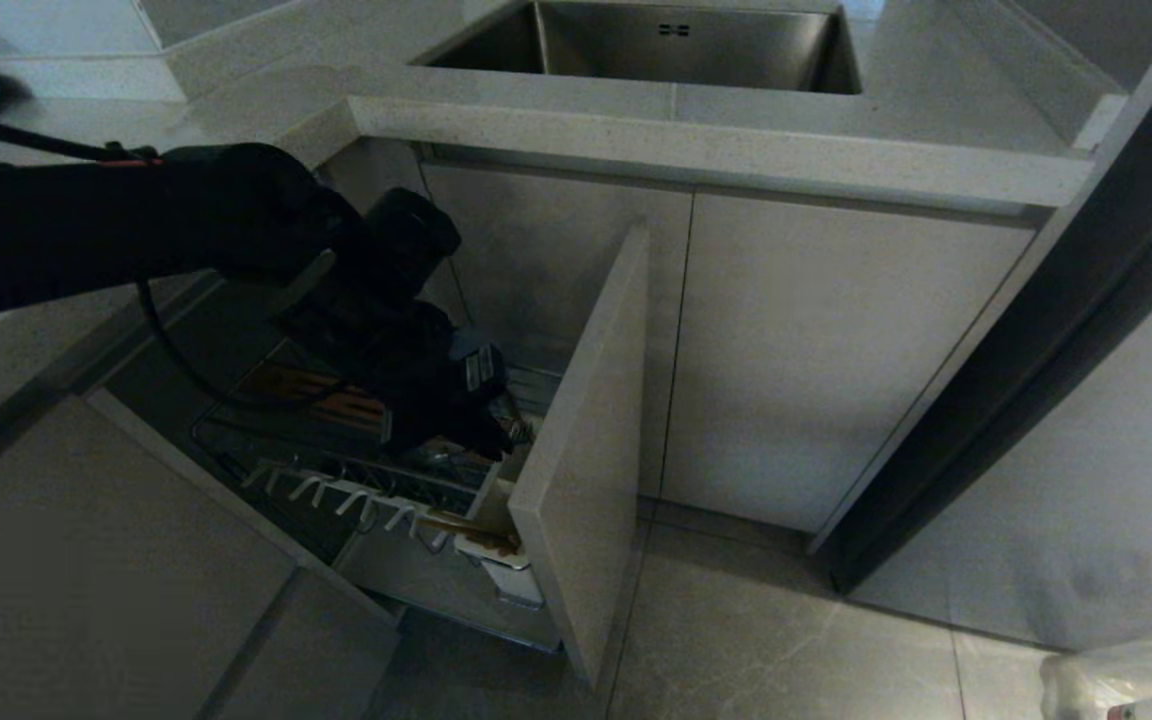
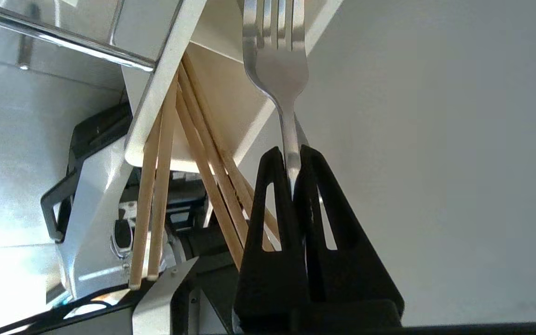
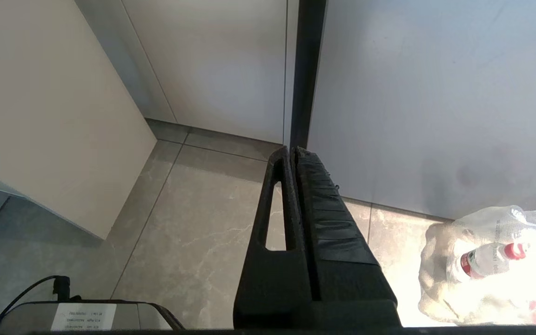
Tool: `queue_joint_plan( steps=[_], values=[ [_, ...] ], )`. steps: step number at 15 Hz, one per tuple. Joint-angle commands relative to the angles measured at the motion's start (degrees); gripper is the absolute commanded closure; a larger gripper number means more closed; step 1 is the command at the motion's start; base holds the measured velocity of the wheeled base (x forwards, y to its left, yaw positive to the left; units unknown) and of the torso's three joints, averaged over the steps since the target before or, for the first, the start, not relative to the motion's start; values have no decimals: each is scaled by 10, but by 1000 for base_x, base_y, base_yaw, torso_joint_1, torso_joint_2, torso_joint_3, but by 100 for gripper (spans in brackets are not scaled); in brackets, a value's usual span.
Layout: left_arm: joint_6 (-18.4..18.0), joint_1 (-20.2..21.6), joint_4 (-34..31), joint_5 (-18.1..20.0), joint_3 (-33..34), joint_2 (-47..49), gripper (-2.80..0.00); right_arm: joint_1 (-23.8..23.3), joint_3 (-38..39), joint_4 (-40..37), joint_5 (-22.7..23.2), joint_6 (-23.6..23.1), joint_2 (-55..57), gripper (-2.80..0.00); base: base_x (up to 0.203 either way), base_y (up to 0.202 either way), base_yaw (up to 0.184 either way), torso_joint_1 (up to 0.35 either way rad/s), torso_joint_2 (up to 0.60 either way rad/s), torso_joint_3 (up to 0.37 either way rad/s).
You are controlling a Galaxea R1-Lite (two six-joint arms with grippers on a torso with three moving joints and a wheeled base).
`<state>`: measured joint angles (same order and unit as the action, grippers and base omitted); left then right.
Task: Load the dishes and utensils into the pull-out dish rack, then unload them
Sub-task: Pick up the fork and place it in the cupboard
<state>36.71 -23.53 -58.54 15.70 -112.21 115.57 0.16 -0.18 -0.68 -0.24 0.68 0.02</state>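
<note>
Below the pale counter and sink [image 1: 656,45], the left gripper [image 2: 291,156] pinches a slim silver fork [image 2: 277,65] by its handle, tines pointing away into the white utensil cup [image 2: 212,93] of the pull-out dish rack [image 1: 356,470], tan chopsticks [image 2: 189,153] leaning just beside, while the right gripper [image 3: 293,153] hangs closed over floor tiles
</note>
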Motion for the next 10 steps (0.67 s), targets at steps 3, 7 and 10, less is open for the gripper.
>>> queue_joint_plan(
  steps=[3,7,10],
  values=[
    [3,0,9,1,0,26,0,0,0,0,0,0,1,0,0,0,0,0,0,0],
    [3,0,20,3,0,46,0,0,0,0,0,-1,0,0,0,0,0,0,0,0],
    [3,0,30,5,0,56,0,0,0,0,0,0,0,0,0,0,0,0,0,0]
  ],
)
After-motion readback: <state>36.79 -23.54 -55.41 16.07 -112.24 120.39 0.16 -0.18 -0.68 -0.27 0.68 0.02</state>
